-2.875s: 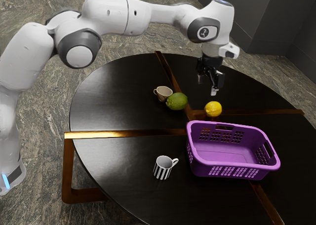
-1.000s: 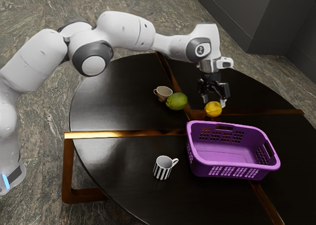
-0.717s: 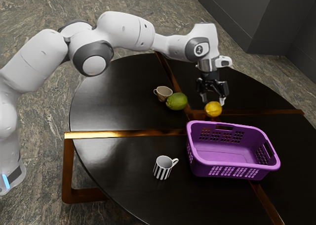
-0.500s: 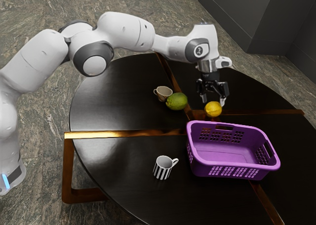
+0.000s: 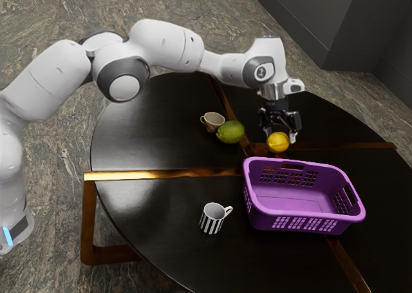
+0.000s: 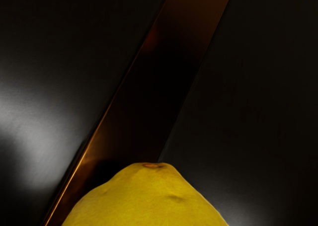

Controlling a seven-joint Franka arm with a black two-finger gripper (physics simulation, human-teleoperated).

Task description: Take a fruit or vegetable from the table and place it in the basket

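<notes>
Dark round bench [image 5: 148, 222] with inlaid wooden strips, standing on a grey stone-patterned floor [image 5: 38, 16]. Nearest is a black-and-white striped mug [image 5: 212, 219]; beside it, toward the exterior view's right, a purple basket [image 5: 309, 214]. Just beyond the basket, a yellow lemon [image 5: 277, 142] rests on the bench. Black end effector [image 5: 280, 138] is low over it, fingers spread wide, one to each side; no grip is visible. Reaching the fruit looks nearly done; closing, lifting and placing it in the basket remain. Farther back, a green lime [image 5: 230, 132] sits beside a small pale cup [image 5: 213, 121]. Compared with half a second ago, the end effector is slightly lower; the lemon has not moved.
</notes>
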